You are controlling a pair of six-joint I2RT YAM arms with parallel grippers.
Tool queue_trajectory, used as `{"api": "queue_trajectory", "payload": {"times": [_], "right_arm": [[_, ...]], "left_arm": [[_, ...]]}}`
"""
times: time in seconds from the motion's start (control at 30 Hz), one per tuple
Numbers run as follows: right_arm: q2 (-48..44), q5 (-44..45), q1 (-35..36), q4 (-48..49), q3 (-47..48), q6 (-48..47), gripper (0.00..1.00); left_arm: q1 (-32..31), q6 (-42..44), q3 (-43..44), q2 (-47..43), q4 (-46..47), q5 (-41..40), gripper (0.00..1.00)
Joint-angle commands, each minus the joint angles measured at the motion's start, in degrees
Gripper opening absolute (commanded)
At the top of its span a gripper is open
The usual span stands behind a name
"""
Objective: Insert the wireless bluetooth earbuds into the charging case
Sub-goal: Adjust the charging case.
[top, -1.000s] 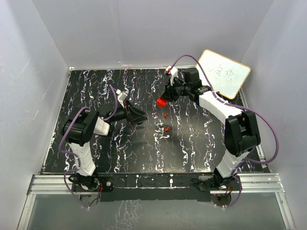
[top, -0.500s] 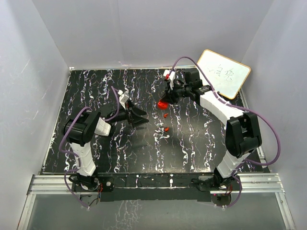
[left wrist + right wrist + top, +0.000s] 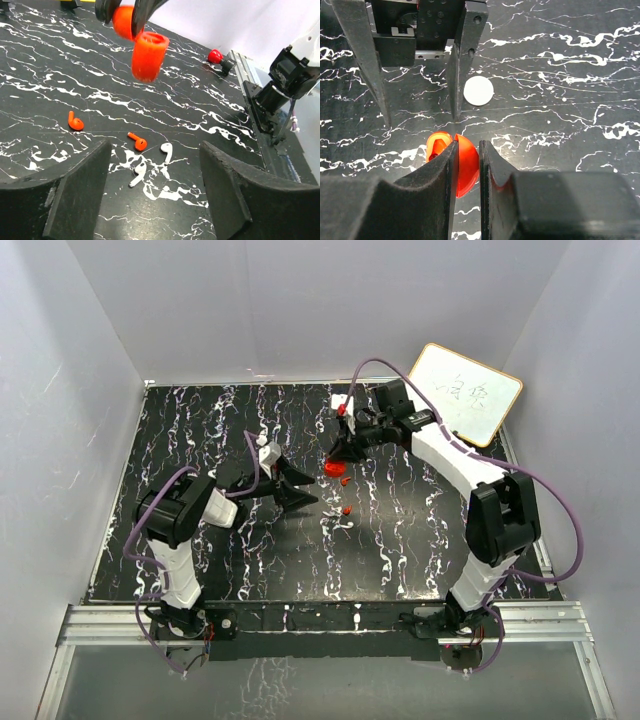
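The red charging case [image 3: 466, 165] hangs open in my right gripper [image 3: 468, 146], which is shut on its domed half; the other half [image 3: 437, 145] sticks out to the left. In the top view the right gripper [image 3: 338, 453] holds the case [image 3: 334, 468] just above the table's middle. In the left wrist view the case [image 3: 148, 55] hangs at the top. Two red earbuds [image 3: 75, 121] [image 3: 136, 142] lie on the table beneath it, also visible in the top view [image 3: 343, 481] [image 3: 348, 509]. My left gripper [image 3: 155, 185] [image 3: 303, 490] is open and empty, just short of them.
Two white earbuds [image 3: 166, 151] [image 3: 137, 174] lie beside the nearer red one. A white round disc [image 3: 478, 90] lies beyond the case. A whiteboard [image 3: 467, 393] leans at the back right. A small red-and-black object [image 3: 218, 57] sits near the table's rail.
My right gripper has carried the red case to the left and nearer. My left gripper has moved right toward the earbuds, its jaws wide open.
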Motion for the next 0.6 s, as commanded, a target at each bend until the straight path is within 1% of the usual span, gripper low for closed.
{"api": "queue_trajectory", "payload": {"times": [0.0,0.13,0.23,0.3,0.37,0.4,0.43,0.5,0.57], "right_arm": [[0.6,-0.76,1.6,-2.91,3.04,-4.66,0.0],[0.6,-1.69,2.92,-3.16,2.22,-6.74,0.0],[0.6,-1.72,4.0,-2.98,1.58,-7.84,0.0],[0.6,-1.75,4.51,-2.89,1.48,-8.5,0.0],[2.53,-1.64,5.09,-3.04,1.64,-9.19,0.0],[2.79,-1.63,5.2,-3.06,1.69,-9.48,0.0],[2.89,-1.62,5.44,-3.15,1.76,-9.83,0.0],[3.09,-1.46,5.77,-3.09,1.83,-10.44,0.0],[3.21,-1.08,6.07,-3.02,1.93,-11.01,0.0]], "left_arm": [[-0.93,6.1,1.03,-3.4,10.96,-0.42,0.67],[-1.34,10.78,-0.56,-4.59,10.98,-3.28,0.61],[-1.35,13.39,-2.04,-5.56,11.0,-5.1,0.53],[-1.5,14.27,-2.74,-6.36,11.01,-5.96,0.46],[-1.53,14.67,-2.99,-6.85,11.01,-5.7,0.34],[-1.6,14.75,-3.0,-6.94,10.91,-5.43,0.3],[-1.61,15.03,-3.15,-7.1,10.96,-5.47,0.28],[-1.97,17.27,-4.2,-7.78,10.9,-6.13,0.27],[-2.67,20.52,-5.45,-8.6,10.9,-6.88,0.3]]}}
